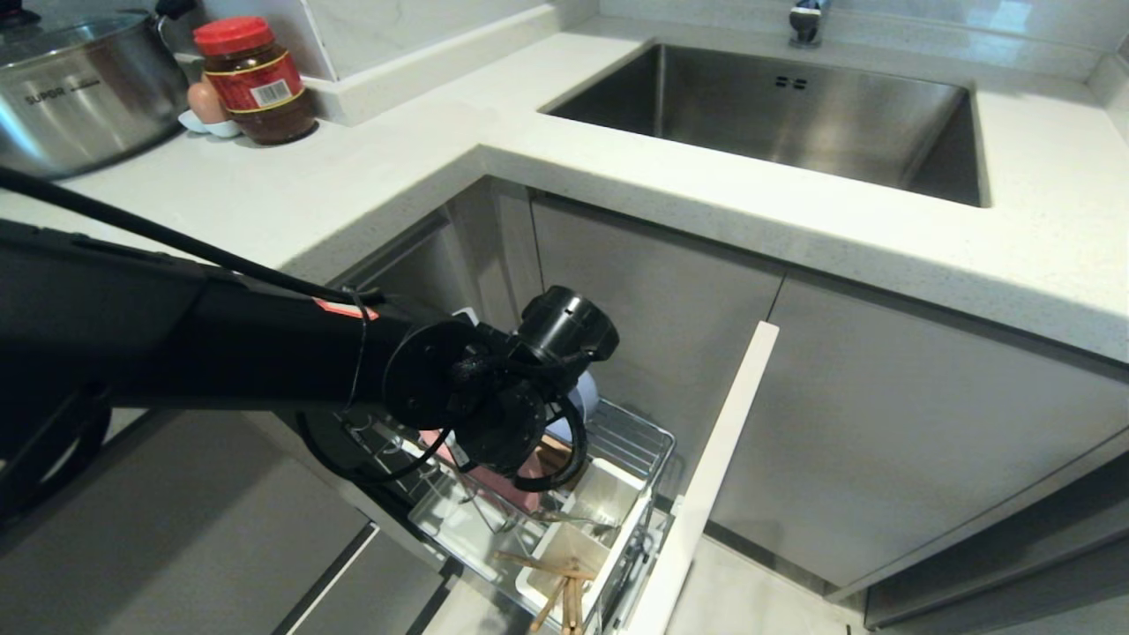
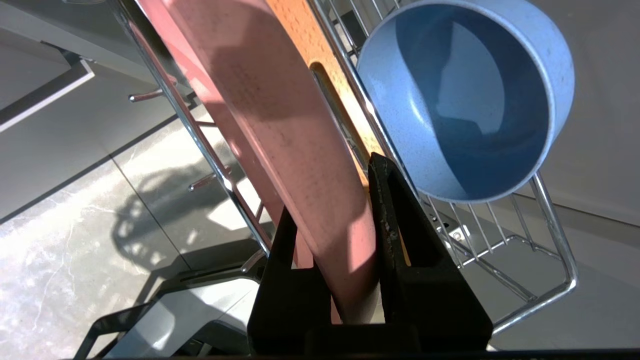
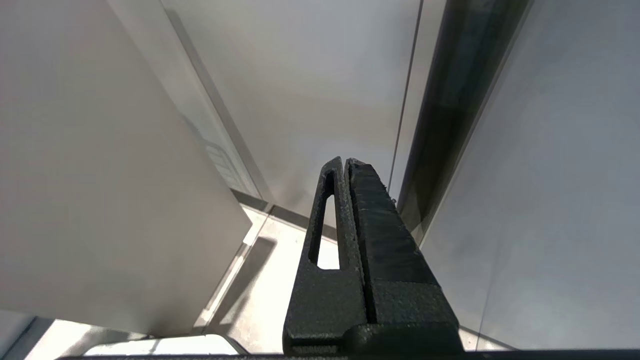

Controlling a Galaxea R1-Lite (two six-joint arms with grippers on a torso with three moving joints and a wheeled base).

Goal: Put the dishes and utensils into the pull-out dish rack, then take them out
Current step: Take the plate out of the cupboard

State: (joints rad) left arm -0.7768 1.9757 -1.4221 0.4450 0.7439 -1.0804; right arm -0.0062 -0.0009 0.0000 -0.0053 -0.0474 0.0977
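Note:
The pull-out dish rack (image 1: 637, 434) stands drawn out below the counter, its white front panel (image 1: 723, 459) toward me. My left arm (image 1: 503, 397) reaches down into it. In the left wrist view my left gripper (image 2: 332, 187) is shut on the rim of the pink plate (image 2: 280, 115), which stands on edge beside the slotted wooden board (image 2: 305, 35). The pale-blue bowl (image 2: 470, 95) lies on its side on the rack's wires, just beyond one finger. Wooden chopsticks (image 1: 560, 600) and a slim metal utensil (image 1: 573, 520) sit in the white cups (image 1: 609, 494). My right gripper (image 3: 345, 161) is shut and empty, parked beside cabinet panels.
On the counter at the back left are a lidded steel pot (image 1: 79, 88), a red-lidded jar (image 1: 256, 79) and an egg (image 1: 205, 101). The steel sink (image 1: 794, 115) and faucet (image 1: 807, 18) are at the back right. Grey cabinet fronts flank the rack.

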